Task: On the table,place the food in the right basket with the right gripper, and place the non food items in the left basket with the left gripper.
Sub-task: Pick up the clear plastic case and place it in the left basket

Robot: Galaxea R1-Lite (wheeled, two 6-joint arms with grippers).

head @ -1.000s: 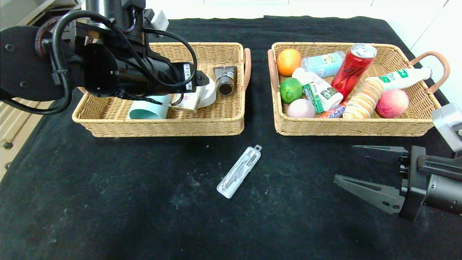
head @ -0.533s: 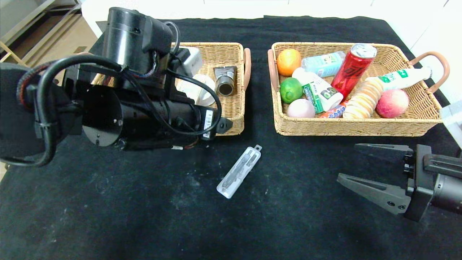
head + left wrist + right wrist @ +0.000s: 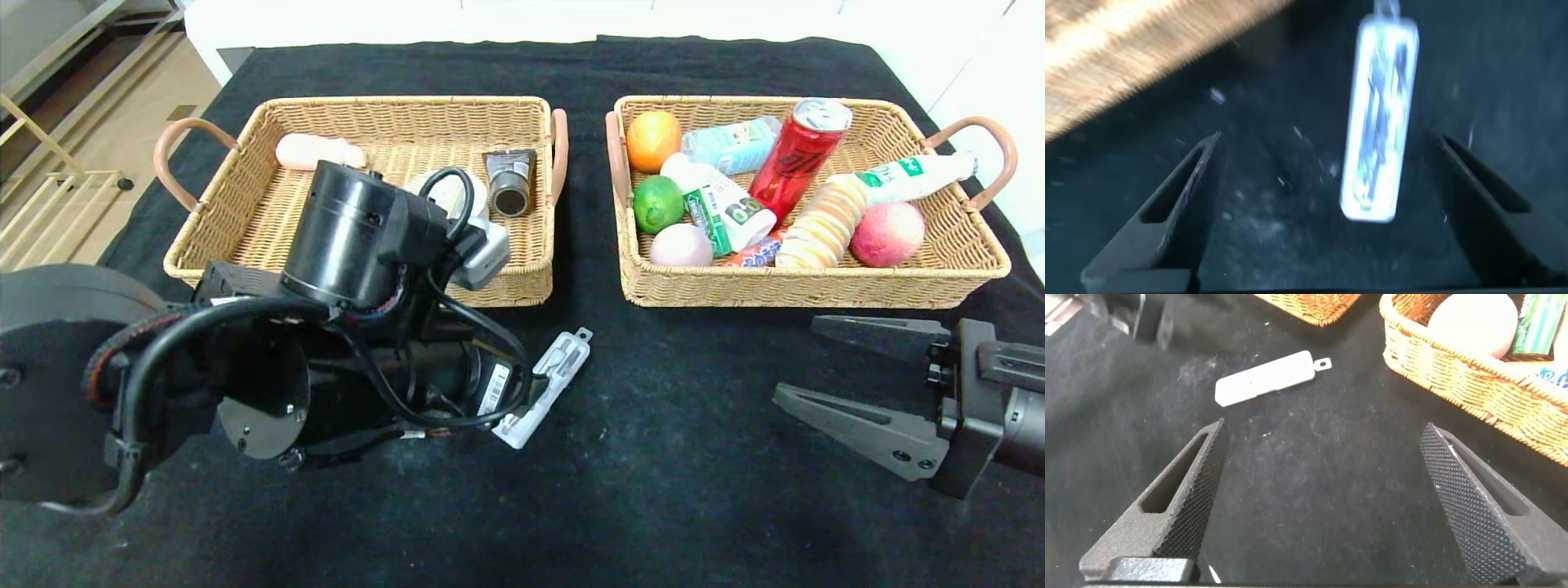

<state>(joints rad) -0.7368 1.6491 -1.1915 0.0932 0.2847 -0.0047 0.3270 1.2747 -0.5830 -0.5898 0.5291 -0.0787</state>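
Note:
A clear plastic case point(image 3: 555, 367) lies on the black table in front of the two baskets, its near end partly hidden by my left arm. My left gripper point(image 3: 1324, 140) is open just above the table, and the case point(image 3: 1380, 122) lies between its fingers, nearer one side. In the head view the arm hides these fingers. My right gripper point(image 3: 796, 357) is open and empty above the table, in front of the right basket point(image 3: 816, 290). The case also shows in the right wrist view point(image 3: 1264, 377), ahead of the right gripper point(image 3: 1323, 429).
The left basket point(image 3: 522, 286) holds a pink item point(image 3: 318, 151), a grey tube point(image 3: 510, 180) and a partly hidden white roll. The right basket holds an orange point(image 3: 653, 139), a lime point(image 3: 657, 204), a red can point(image 3: 796, 155), bottles, crackers and an apple point(image 3: 887, 234).
My left arm has swung out of the left basket, forward and down to the clear case on the table. My right gripper has barely moved.

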